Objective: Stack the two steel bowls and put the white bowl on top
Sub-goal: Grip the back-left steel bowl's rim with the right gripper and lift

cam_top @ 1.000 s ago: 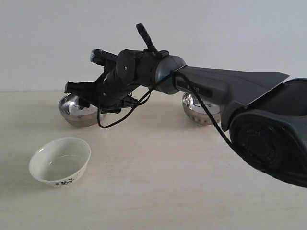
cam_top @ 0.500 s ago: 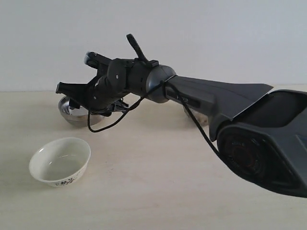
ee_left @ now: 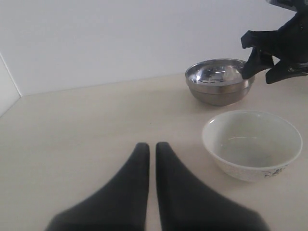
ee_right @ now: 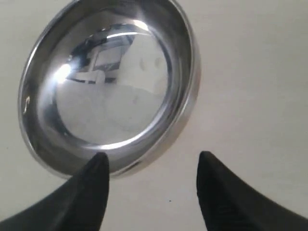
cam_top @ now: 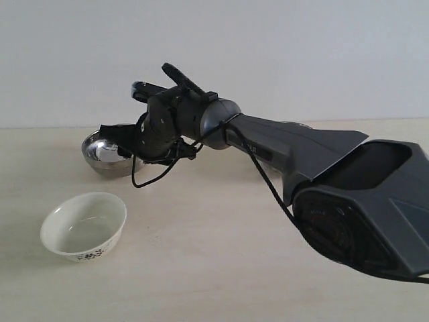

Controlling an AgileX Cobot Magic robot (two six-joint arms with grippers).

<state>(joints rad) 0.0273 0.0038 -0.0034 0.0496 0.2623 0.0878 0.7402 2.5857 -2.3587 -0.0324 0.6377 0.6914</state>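
on the cream tabletop [cam_top: 221, 268]: right arm [cam_top: 288, 144], stretched across to the steel bowl [cam_top: 100, 159] at far left, right gripper [ee_right: 151, 166] spread wide at its rim, contact unclear. white bowl [cam_top: 84, 231], floral base, upright, apart, nearer the camera than the steel one. left gripper [ee_left: 151, 149]: fingers pressed together, holding nothing.

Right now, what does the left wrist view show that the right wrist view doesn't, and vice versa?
Only the left wrist view: the cream-white ceramic bowl with a dark floral pattern, and the left gripper, fingers together. Only the right wrist view: the open gap of the right gripper, one fingertip at the rim of the shiny round steel bowl. Both: that steel bowl, the right gripper and the pale tabletop.
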